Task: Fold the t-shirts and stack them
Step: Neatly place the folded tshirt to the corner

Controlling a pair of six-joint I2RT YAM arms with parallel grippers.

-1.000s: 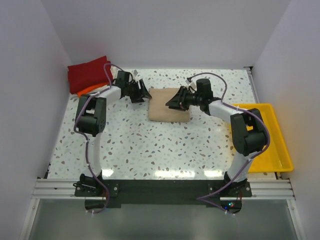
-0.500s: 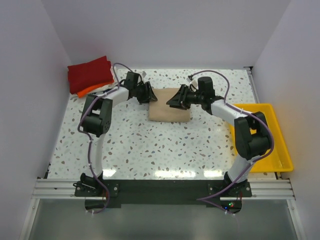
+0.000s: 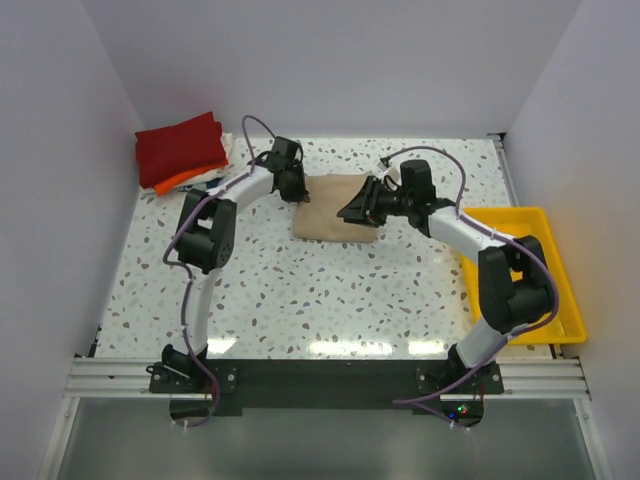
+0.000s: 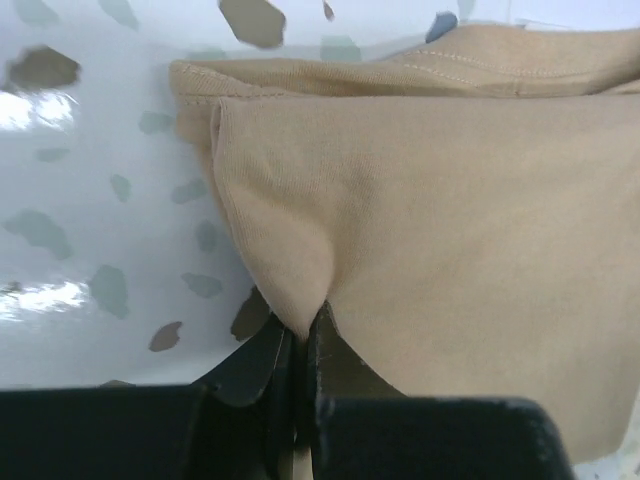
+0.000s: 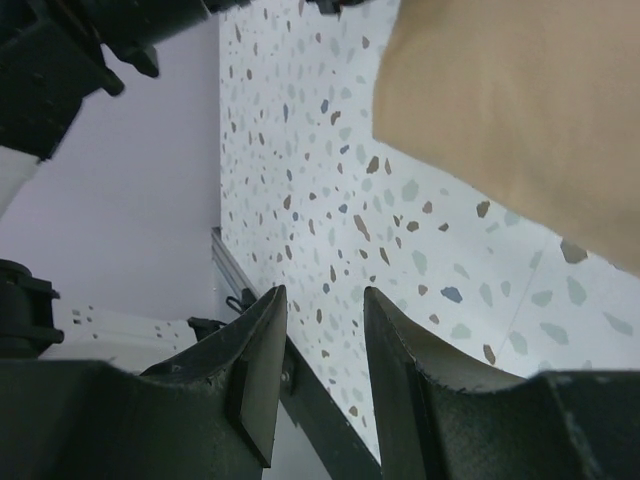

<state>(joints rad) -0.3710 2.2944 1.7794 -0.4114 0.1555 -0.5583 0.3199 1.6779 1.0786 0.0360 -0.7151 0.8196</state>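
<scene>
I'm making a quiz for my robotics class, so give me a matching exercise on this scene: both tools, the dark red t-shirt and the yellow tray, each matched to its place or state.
Column one:
1. left tool
2. right tool
3. dark red t-shirt
4. yellow tray

Column two:
A. along the right edge of the table
B. shut, pinching a fold of the tan t-shirt
C. open, nothing between its fingers
D. lying on top of the orange t-shirt in the far left corner

Pairs: 1-B, 2-C, 3-D, 4-A
</scene>
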